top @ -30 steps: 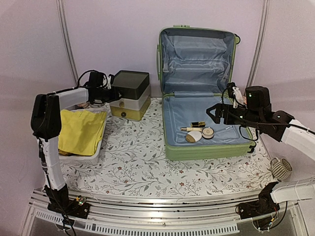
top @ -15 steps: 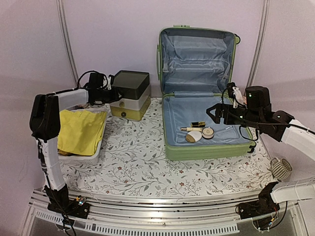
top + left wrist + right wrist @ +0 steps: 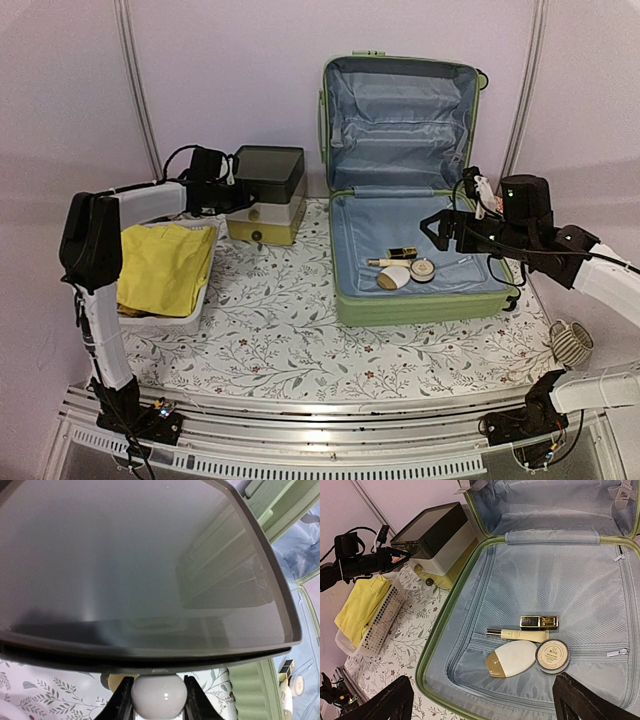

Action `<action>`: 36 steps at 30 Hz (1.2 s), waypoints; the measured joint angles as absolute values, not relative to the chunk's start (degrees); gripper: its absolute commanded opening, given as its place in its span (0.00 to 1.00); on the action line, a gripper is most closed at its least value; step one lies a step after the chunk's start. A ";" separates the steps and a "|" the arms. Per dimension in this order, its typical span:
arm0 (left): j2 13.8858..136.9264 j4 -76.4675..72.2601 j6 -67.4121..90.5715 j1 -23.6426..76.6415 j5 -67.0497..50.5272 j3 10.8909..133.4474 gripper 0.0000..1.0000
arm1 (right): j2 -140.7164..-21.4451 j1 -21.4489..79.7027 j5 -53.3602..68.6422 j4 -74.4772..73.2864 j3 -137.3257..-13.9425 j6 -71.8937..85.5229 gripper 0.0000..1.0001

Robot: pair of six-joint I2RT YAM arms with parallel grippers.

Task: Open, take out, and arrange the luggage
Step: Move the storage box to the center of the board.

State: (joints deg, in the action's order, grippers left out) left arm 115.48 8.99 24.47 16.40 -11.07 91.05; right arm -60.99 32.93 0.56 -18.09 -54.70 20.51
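Left pincer (image 3: 228, 186) has nipped tighter onto the white knob (image 3: 155, 702) of the drawer box (image 3: 268, 192), which shifted a bit. It's probably opening a drawer for the cosmetics (image 3: 515, 657). Right pincer (image 3: 441, 230) hangs spread wide over the open suitcase (image 3: 420, 305), right side of the desk (image 3: 280, 330). The compact (image 3: 552, 655) has print on it, but it's too small to read.

one overhead, two wrist-mounted, luggage (image 3: 400, 120) shared

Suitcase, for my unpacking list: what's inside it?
In the suitcase: a gold case, a cream tube, a white bottle and a round compact. Anything beneath the zipped lining is hidden.
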 measured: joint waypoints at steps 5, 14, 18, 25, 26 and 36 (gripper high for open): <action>114.37 11.16 26.17 18.15 -8.32 91.07 0.19 | -60.82 32.93 0.56 -18.09 -54.70 20.51 0.99; 110.78 14.87 29.56 21.41 -5.58 89.06 0.18 | -60.71 32.93 0.56 -18.09 -54.70 20.51 0.99; 109.56 15.11 31.29 23.24 -5.15 88.25 0.23 | -60.71 32.93 0.56 -18.09 -54.70 20.51 0.99; 108.88 13.74 32.18 25.47 -4.64 85.97 0.23 | -60.45 32.93 0.60 -18.11 -54.70 20.51 0.99; 108.88 13.47 31.97 25.69 -4.89 85.97 0.24 | -60.31 32.93 0.60 -18.11 -54.70 20.51 0.99; 109.91 11.64 31.11 25.80 -5.32 85.97 0.27 | -60.05 32.93 0.62 -18.13 -54.70 20.53 0.99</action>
State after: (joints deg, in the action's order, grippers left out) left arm 109.91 11.64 31.11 25.80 -5.32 85.97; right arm -60.05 32.93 0.62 -18.13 -54.70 20.53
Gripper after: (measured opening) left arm 0.287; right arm 0.988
